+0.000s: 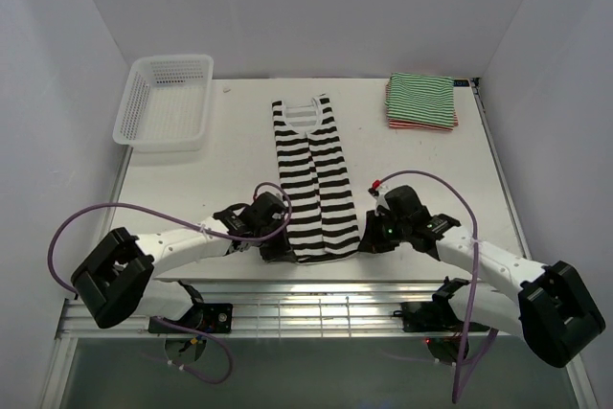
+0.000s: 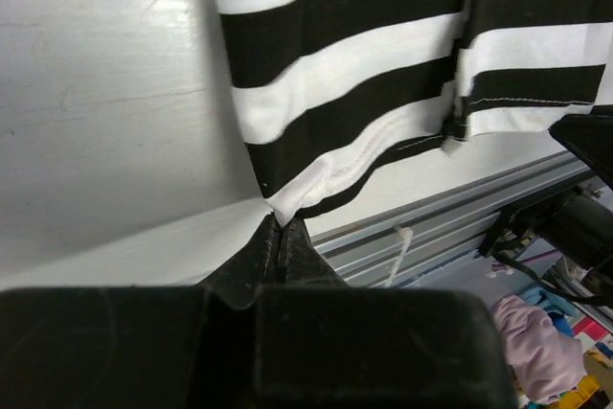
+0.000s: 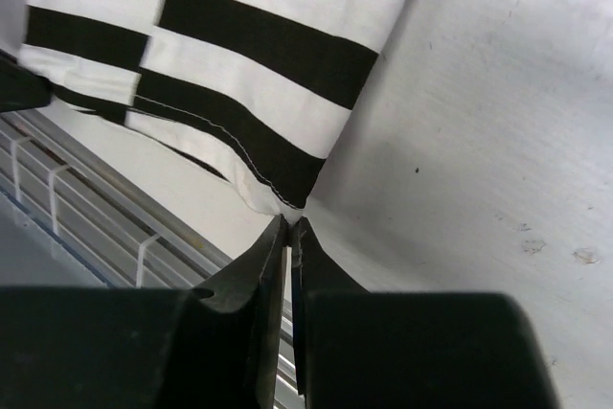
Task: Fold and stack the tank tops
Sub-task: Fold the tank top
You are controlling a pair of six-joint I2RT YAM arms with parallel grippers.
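Here the black-and-white top (image 1: pixel 312 179) lies flat in the middle of the table (image 1: pixel 220 170) as a long narrow strip, neckline toward the far edge and hem toward me. My left gripper (image 2: pixel 280 232) is pinched together on the hem's near left corner (a small fold of white cloth runs right into the fingertips). My right gripper (image 3: pixel 290 225) is clamped the same way on the near right corner, where a black stripe ends. Both corners sit just beside the table's near edge, with the metal rails (image 2: pixel 450 208) below. At the far right corner the green top (image 1: pixel 421 98) rests folded on the folded red top (image 1: pixel 421 126). A white basket (image 1: pixel 134 93) stands at the far left, well apart from everything.
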